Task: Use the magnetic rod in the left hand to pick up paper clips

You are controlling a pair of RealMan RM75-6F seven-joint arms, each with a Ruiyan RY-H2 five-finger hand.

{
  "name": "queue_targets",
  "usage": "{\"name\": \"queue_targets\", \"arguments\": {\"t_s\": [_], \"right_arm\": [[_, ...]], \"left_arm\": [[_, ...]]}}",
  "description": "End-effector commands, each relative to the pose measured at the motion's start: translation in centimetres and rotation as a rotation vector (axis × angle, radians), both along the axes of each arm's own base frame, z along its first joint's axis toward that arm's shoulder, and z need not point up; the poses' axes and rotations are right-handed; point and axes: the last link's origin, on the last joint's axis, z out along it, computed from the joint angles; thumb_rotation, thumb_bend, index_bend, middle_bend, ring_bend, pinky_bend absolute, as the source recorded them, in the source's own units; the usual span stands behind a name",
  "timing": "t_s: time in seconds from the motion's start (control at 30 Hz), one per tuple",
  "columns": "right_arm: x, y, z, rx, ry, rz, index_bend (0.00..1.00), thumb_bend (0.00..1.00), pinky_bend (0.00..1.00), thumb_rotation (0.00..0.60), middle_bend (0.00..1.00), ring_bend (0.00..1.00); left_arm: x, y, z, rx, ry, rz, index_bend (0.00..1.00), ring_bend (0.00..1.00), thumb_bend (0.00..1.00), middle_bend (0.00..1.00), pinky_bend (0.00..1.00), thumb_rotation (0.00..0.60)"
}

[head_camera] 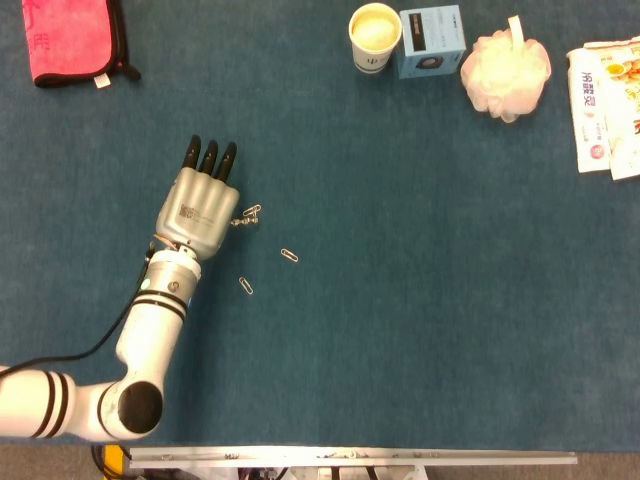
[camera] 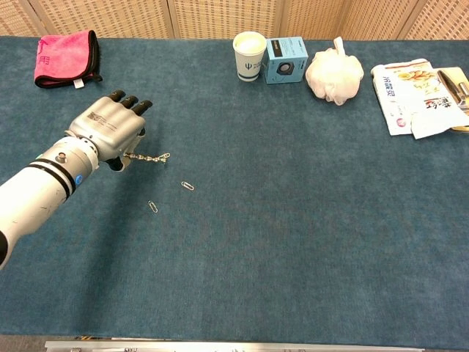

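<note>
While the left hand (head_camera: 201,205) sits low over the blue cloth-covered table (head_camera: 420,300), its fingers are curled around the magnetic rod (camera: 146,157) — the rod's knobbly metal shaft pokes out sideways from under the palm, pointing toward the table's middle. Right at the rod's tip lies one paper clip (head_camera: 252,212), and from the chest view the clip and the tip look to be touching, though whether it has actually lifted off the cloth is not clear. Two more clips lie loose on the table: a second paper clip (head_camera: 289,255) just beyond the rod, nearer the middle, and a third paper clip (head_camera: 245,286) closer to the robot, beside the white forearm (head_camera: 158,310). Along the far edge, well apart from the action, stand a paper cup (head_camera: 375,37) and a small blue box (head_camera: 432,41) just beside each other, then a white bath pouf (head_camera: 505,72), and further right a stack of printed snack packets (head_camera: 608,100) at the table's end. Over in the far left corner lies a folded pink cloth (head_camera: 72,42) with dark trim. Only the left hand is on show — the right appears in neither view.
</note>
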Motion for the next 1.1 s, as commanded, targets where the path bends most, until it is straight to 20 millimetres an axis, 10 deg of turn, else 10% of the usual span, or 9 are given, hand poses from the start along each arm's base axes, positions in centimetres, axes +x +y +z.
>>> {"name": "queue_targets", "arguments": {"t_s": [0.03, 0.67, 1.1], "right_arm": [[0.0, 0.0, 0.0, -0.001, -0.001, -0.001, 0.18, 0.0, 0.53, 0.6, 0.16, 0.24], [0.0, -0.1, -0.1, 0.008, 0.001, -0.002, 0.18, 0.0, 0.53, 0.6, 0.16, 0.24], [0.1, -0.1, -0.4, 0.017, 0.007, 0.0, 0.18, 0.0, 0.53, 0.6, 0.16, 0.24]], "left_arm": [[0.0, 0.5, -0.3, 0.001, 0.005, 0.008, 0.59, 0.0, 0.33, 0.04, 0.03, 0.6], [0.0, -0.3, 0.7, 0.02, -0.013, 0.002, 0.59, 0.0, 0.33, 0.04, 0.03, 0.6], [-4.9, -2.6, 4.7, 0.104, -0.052, 0.123, 0.59, 0.0, 0.33, 0.04, 0.03, 0.6]]}}
